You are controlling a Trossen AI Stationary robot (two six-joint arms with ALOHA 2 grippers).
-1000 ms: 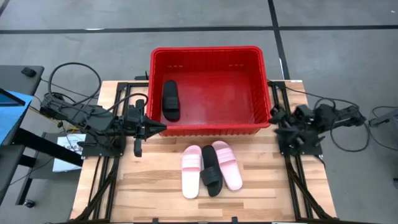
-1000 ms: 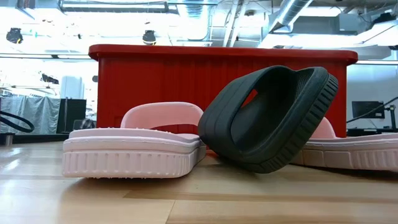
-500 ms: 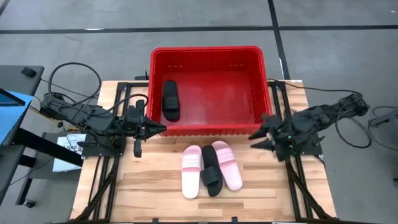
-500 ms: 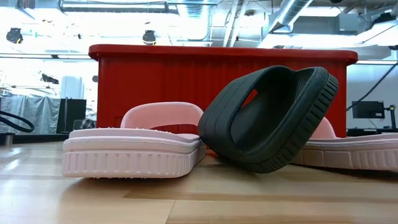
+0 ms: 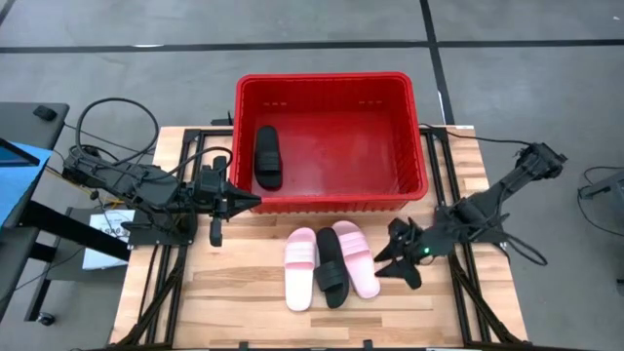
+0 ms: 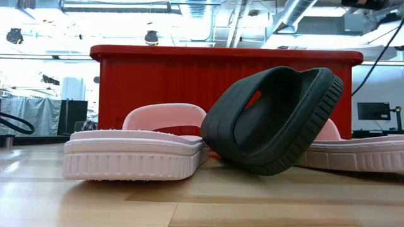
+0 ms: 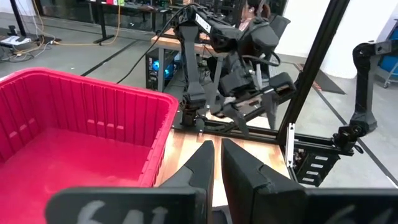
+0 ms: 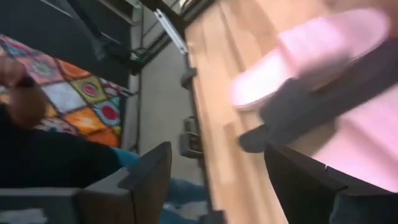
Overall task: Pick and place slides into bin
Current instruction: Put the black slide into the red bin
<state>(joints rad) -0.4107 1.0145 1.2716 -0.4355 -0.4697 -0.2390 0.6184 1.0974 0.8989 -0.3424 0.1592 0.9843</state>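
Pink slides (image 5: 301, 268) flanking a tilted black slide (image 5: 331, 266), right hand (image 5: 394, 256) spread beside them, left hand (image 5: 246, 202) pressed together.

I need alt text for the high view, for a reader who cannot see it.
Seen from above, a red bin holds one black slide. On the wooden table, a black slide lies between two pink slides. The right end effector is open beside them; the left end effector is shut by the bin.
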